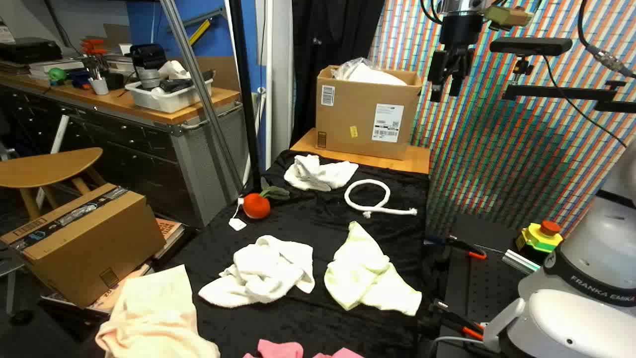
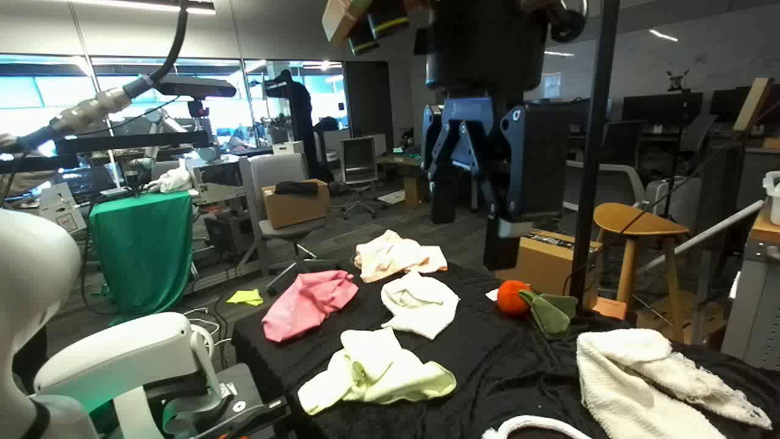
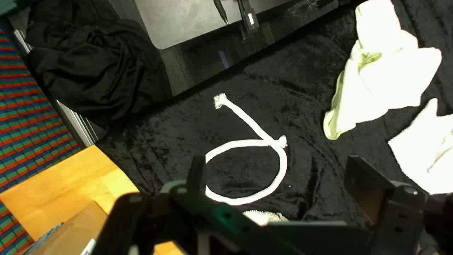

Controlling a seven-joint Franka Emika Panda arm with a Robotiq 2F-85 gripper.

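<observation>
In an exterior view, at the far left, a closed cardboard box point(image 1: 94, 243) sits low, near the black-covered table point(image 1: 318, 214). Then a peach cloth point(image 1: 154, 308) lies on the near left part of this table, its lower part cut by the border of the view. More to the right there is a round red toy point(image 1: 256, 205) with green leaves point(image 1: 274, 192) and a white tag point(image 1: 237, 224); then a crumpled white towel point(image 1: 268, 273), and in the foreground a pink cloth point(image 1: 280, 350), of which only a small part can be seen here. Far behind, a second white towel point(image 1: 320, 174) lies bunched, near the wooden board point(image 1: 420, 161) which carries a large carton point(image 1: 343, 119). Further to the right comes a pale yellow cloth point(image 1: 365, 273), and behind it the white rope point(image 1: 392, 211), flat on the table, making one loop and crossing itself near one tufted end. Higher, and even more to the right, hangs the gripper point(image 1: 446, 92); its two fingers stand wide apart, well above the table. In the wrist view the white rope appears in the gap between these fingers, and one finger hides a part of the loop. At the far right, a yellow and red button point(image 1: 539, 236) stands beside the white arm point(image 1: 591, 248).
</observation>
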